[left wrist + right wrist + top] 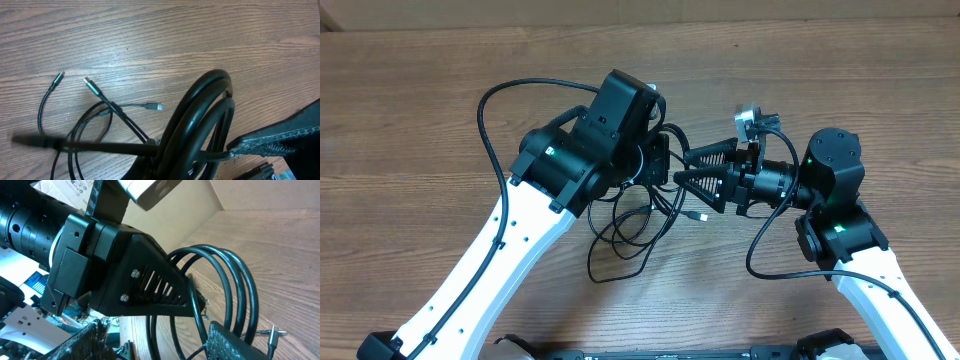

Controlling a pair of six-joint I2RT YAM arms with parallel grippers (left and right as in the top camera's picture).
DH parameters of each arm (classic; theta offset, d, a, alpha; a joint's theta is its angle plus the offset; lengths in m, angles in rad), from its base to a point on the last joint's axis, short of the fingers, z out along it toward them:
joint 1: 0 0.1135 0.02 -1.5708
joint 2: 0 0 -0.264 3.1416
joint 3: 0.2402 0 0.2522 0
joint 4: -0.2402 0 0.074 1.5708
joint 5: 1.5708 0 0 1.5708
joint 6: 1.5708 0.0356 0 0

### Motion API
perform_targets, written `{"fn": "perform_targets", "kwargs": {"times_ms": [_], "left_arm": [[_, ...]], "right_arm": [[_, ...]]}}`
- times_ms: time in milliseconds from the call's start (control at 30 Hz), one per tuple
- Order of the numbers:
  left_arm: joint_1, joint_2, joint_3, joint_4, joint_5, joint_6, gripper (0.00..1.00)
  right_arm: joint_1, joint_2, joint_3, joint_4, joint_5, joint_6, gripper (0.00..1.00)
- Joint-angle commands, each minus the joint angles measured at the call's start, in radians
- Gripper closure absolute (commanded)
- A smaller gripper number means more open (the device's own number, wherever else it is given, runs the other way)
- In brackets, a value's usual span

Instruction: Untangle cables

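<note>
The cables (638,215) lie as a tangle of thin black loops between my two arms, with one plug (698,215) lying loose on the wood. My left gripper (656,160) is shut on a bunch of the cable loops (200,120), which rise close to its camera and hide its jaws. Loose plug ends (91,84) trail on the table beyond. My right gripper (680,168) faces the left one, open. Strands of the cables (192,335) run between its fingers (235,345). The looped cables (235,280) arch past the left gripper's ribbed finger (150,287).
The wooden table (420,100) carries everything. Thicker black arm cables (495,110) loop off the left arm and another (760,250) hangs beside the right arm. Both gripper heads stand very close together over the tangle.
</note>
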Motion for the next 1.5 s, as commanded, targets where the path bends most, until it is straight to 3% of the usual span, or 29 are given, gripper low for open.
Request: {"fn": "perform_targets", "kwargs": {"times_ms": [0,267,500,800,933,1000,1033,1267,1367,1467], "left_arm": [[-0.007,0.008,0.010,0.013,0.011,-0.007,0.96],[-0.022,0.008,0.010,0.008,0.040,-0.007,0.96],[-0.048,0.008,0.010,0.029,0.075,-0.005,0.96],[-0.031,0.008,0.010,0.026,0.014,0.002,0.96],[-0.017,0.008,0.010,0.026,0.014,0.001,0.96],[-0.011,0.008,0.010,0.025,0.011,0.002,0.96],[-0.008,0.008,0.010,0.023,0.005,0.002,0.96],[0.050,0.008,0.010,-0.047,-0.035,0.000,0.96],[0.109,0.008,0.010,-0.113,-0.145,-0.082,0.96],[0.159,0.008,0.010,-0.147,-0.154,-0.113,0.96]], "right_arm": [[0.012,-0.005,0.007,0.001,-0.032,-0.004,0.37],[0.011,-0.005,0.007,0.001,0.024,-0.010,0.29],[0.011,0.026,0.007,-0.022,0.029,-0.060,0.32],[0.011,0.056,0.007,-0.096,0.029,-0.061,0.52],[0.012,0.056,0.007,-0.102,0.029,-0.061,0.74],[0.011,0.056,0.007,-0.107,0.029,-0.061,0.93],[0.012,0.056,0.007,-0.108,0.029,-0.061,0.96],[-0.014,0.056,0.007,-0.108,0.029,-0.013,0.96],[-0.036,0.056,0.007,-0.109,0.029,0.035,0.96],[-0.037,0.056,0.007,-0.108,0.029,0.035,0.96]]}}
